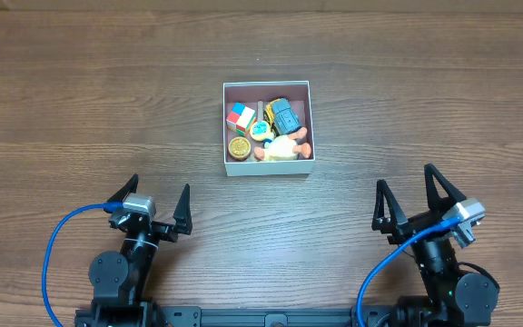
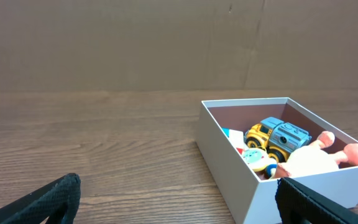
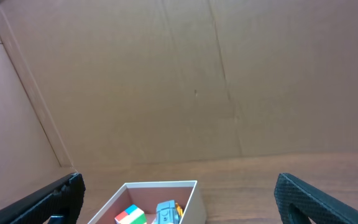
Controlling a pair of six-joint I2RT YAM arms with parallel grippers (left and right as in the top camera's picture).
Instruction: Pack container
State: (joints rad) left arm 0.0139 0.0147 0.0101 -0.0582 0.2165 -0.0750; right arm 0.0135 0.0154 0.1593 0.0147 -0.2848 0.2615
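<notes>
– While the left claw (image 1: 160, 194) and the right claw (image 1: 404, 178) sit low by the near edge of the tabletop (image 1: 80, 91), how do they stand?
– Both are spread wide, released, and grasp nothing.
– And the box (image 1: 268, 167)?
– It stands around mid-tabletop, well apart from both claws and ahead of the gap between them, with small toys (image 1: 284, 114) inside.
– Surroundings?
– Dark wood grain, with a plain brown wall (image 3: 197, 81) behind.

Robot lab bench rig.
Wood-grain table (image 1: 80, 100), plain brown board walls (image 3: 135, 81) behind it, blue cables (image 1: 48, 254) at the near edge.
</notes>
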